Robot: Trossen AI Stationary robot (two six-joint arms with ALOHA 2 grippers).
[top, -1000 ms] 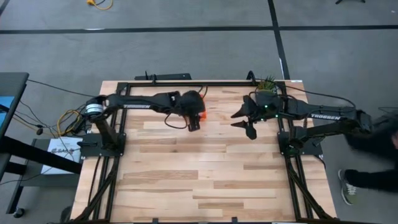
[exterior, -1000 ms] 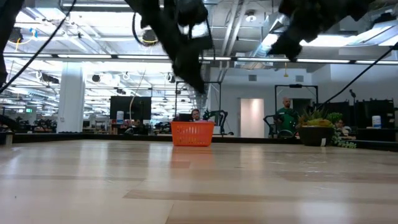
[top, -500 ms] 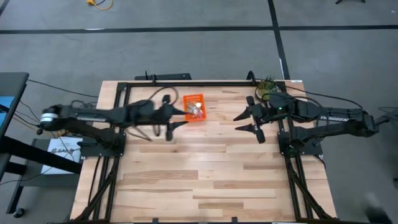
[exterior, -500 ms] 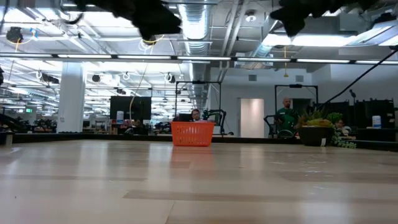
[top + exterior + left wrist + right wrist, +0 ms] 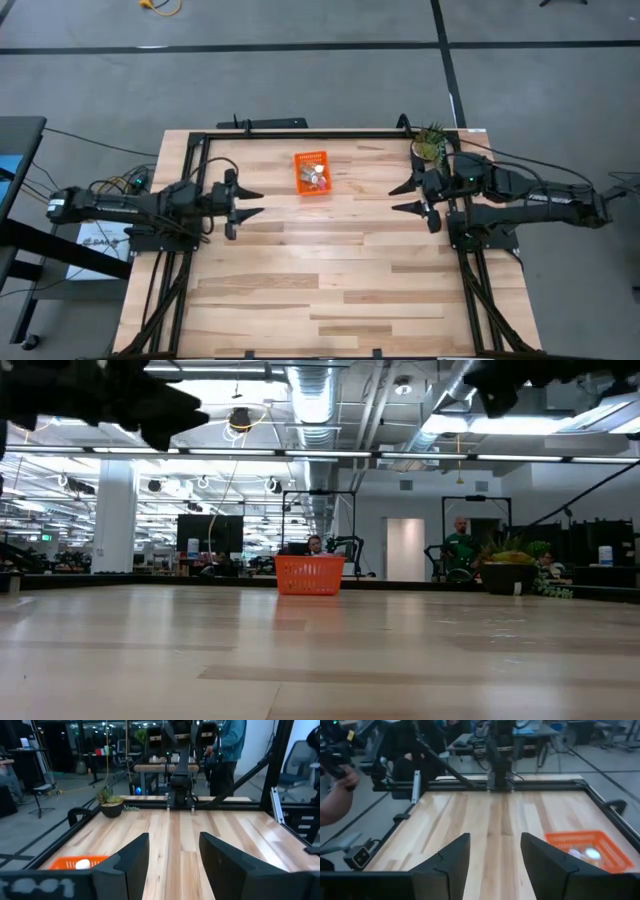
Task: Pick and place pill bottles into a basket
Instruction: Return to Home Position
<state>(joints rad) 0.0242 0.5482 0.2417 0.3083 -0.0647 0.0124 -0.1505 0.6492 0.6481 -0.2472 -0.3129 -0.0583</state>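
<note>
Pill bottles (image 5: 317, 177) lay inside your orange basket (image 5: 302, 160), which sat on the table (image 5: 330, 290) a little above the middle of the high view, between the two arms. Some bottles looked pale and some pinkish, but they were too small for you to count. Your left gripper (image 5: 258, 202) hung at the left of that view, well apart from the basket. Its fingers (image 5: 134, 856) were partly open with nothing between them. Your right gripper (image 5: 394, 199) hung at the right, also well apart from the basket. Its fingers (image 5: 455, 855) were partly open too and held nothing. The two grippers pointed at each other across the wood. A small green plant (image 5: 430, 143) stood at the upper right corner of the table, just above the right arm. In the low view the basket showed in the middle, far back on the table, and both arms were dark shapes along the top edge. In the right wrist view a person's hand (image 5: 339, 795) showed beyond the side of the table.
</note>
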